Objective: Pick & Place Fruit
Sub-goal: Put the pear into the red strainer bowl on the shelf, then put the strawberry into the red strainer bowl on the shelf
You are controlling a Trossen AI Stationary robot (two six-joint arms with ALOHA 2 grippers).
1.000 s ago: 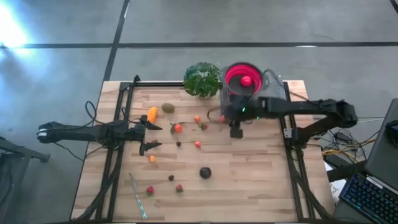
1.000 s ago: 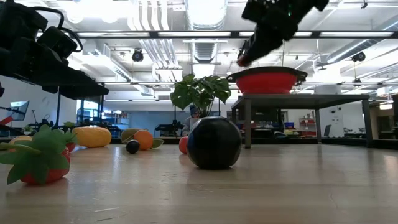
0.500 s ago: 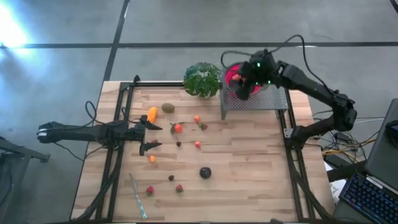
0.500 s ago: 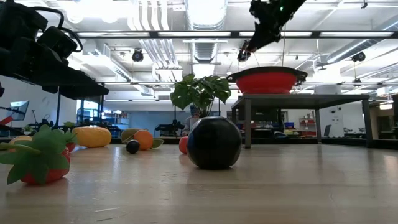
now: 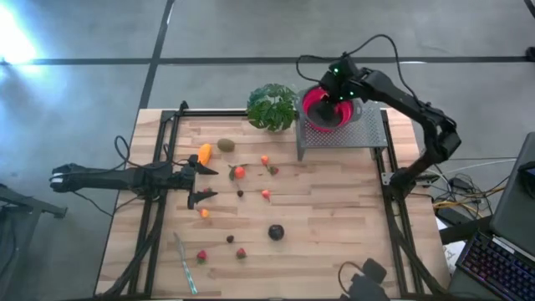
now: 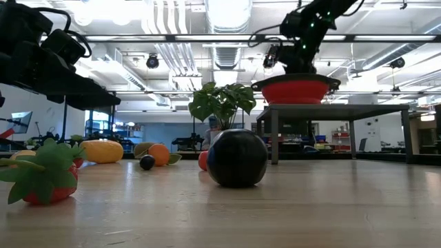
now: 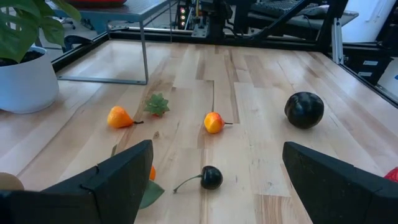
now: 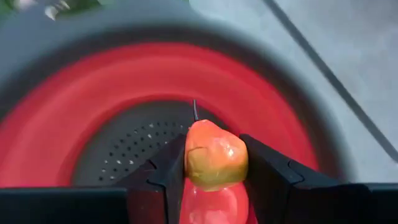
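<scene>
The right gripper (image 8: 214, 171), over the red bowl (image 5: 322, 113), pinches an orange-red fruit (image 8: 214, 155); many fruits remain on the table (image 5: 334, 217).

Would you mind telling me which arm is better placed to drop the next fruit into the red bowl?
The right: its gripper already holds a small orange-red fruit directly above the red bowl. The left gripper hangs open and empty across the table.

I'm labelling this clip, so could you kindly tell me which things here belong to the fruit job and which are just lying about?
Job: loose fruit on the table, such as the black ball and strawberry; the peach in the right hand; red bowl.
Lying about: potted plant; pale stick.
</scene>
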